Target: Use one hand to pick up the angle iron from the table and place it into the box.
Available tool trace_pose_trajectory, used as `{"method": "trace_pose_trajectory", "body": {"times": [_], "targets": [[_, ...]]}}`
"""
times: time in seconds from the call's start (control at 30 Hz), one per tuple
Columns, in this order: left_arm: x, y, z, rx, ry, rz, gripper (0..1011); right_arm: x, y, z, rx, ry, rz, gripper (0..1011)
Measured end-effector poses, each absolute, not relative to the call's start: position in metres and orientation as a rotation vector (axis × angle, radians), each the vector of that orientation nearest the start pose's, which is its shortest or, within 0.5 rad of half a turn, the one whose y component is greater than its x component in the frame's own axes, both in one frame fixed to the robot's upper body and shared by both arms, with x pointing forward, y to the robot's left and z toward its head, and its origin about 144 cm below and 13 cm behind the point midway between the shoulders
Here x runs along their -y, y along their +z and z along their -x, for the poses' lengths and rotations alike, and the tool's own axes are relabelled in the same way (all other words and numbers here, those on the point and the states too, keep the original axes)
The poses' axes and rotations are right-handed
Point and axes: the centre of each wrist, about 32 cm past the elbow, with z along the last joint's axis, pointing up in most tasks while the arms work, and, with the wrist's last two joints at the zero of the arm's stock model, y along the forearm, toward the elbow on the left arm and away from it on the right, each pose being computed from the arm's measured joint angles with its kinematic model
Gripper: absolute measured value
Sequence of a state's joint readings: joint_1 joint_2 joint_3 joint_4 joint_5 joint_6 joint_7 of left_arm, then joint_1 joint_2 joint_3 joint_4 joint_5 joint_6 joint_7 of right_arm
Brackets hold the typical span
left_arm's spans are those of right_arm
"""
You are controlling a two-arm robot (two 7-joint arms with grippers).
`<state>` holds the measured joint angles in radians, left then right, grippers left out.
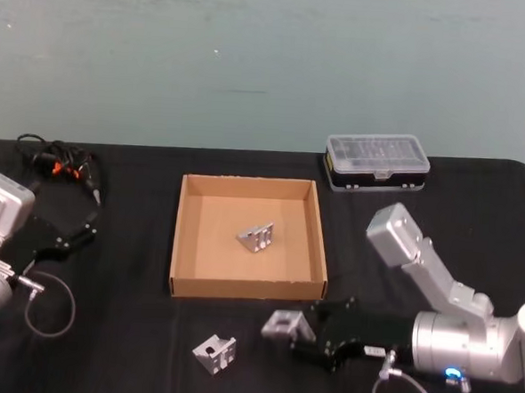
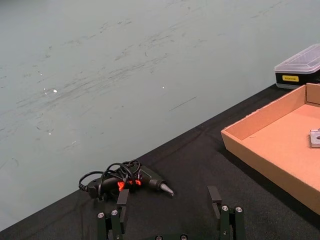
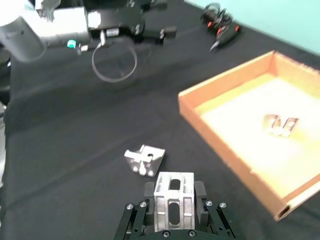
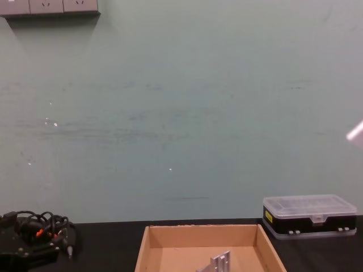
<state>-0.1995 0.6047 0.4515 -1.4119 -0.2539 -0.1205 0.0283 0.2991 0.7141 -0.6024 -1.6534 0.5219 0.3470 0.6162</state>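
A silver angle iron (image 1: 283, 323) sits between the fingers of my right gripper (image 1: 304, 334), just in front of the box's near right corner. In the right wrist view the gripper (image 3: 173, 194) is shut on this iron (image 3: 173, 202). It is lifted off the table (image 1: 129, 331). A second angle iron (image 1: 215, 352) (image 3: 144, 160) lies loose on the table to its left. A third (image 1: 256, 237) (image 4: 218, 263) lies inside the tan cardboard box (image 1: 181, 245). My left gripper (image 1: 78, 231) (image 2: 167, 200) is parked at the table's left, open and holding nothing.
A black case with a clear lid (image 1: 377, 162) stands behind the box's far right corner. A tool with tangled black cables (image 1: 61, 165) (image 2: 127, 181) lies at the far left. The table's right edge is near my right arm.
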Motion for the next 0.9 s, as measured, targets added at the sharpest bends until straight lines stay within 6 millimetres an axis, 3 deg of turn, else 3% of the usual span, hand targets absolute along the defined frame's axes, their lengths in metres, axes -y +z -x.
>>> {"method": "trace_pose_trajectory", "body": {"times": [0.5,0.9], "targets": [[-0.31,1.14,-0.489,0.285,1.248,-0.304,1000,0.247,1.237,-0.53,-0.089,-0.577,0.369,473],[-0.31,1.14,-0.489,0.285,1.248,-0.304,1000,0.222,1.241,-0.579,-0.085,-0.622,0.397,473]]}}
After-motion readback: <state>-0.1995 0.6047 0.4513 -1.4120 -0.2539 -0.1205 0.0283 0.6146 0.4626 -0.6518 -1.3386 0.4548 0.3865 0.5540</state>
